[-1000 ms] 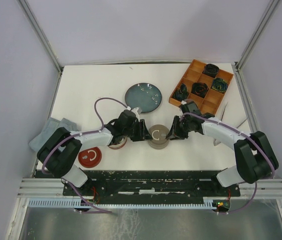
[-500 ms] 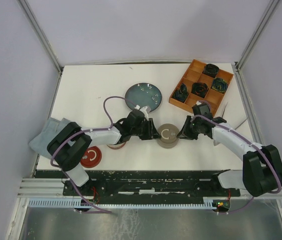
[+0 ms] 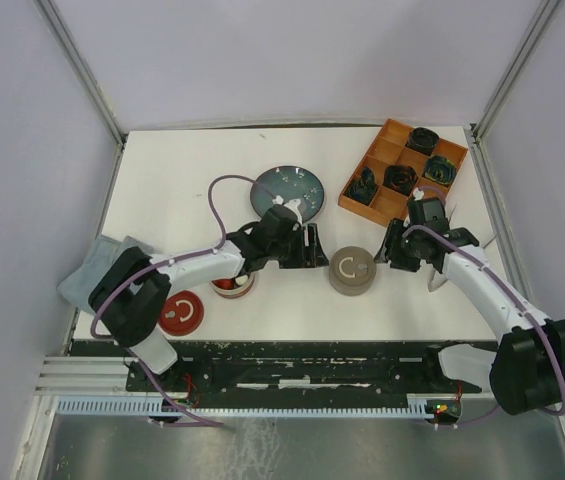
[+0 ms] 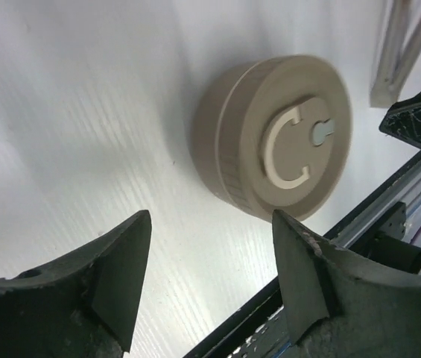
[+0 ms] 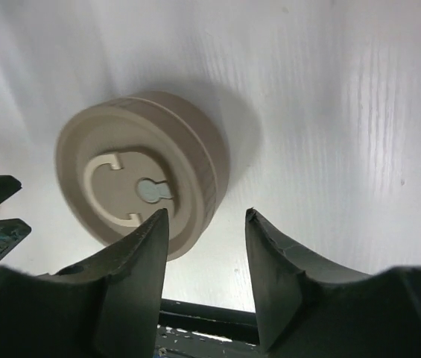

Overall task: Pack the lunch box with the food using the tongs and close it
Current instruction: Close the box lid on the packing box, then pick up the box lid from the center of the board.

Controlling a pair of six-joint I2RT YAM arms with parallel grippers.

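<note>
We find the beige lidded container [image 3: 350, 271] on the surface between both pincers and touching neither. It lies to the right of the left pincer [image 3: 314, 247] and to the left of the right pincer [image 3: 392, 250]. Both are released and empty. The tongs [image 4: 386, 67] lie beyond it, rightward. We judge the right arm nearer to them.

Four rosettes [image 3: 399, 178], one plate [image 3: 274, 192], one beige tub [image 3: 350, 272]

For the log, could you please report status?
Left end effector open, right end effector open. Beige container lidded, standing free between them. Tongs unheld, off to the right.
</note>
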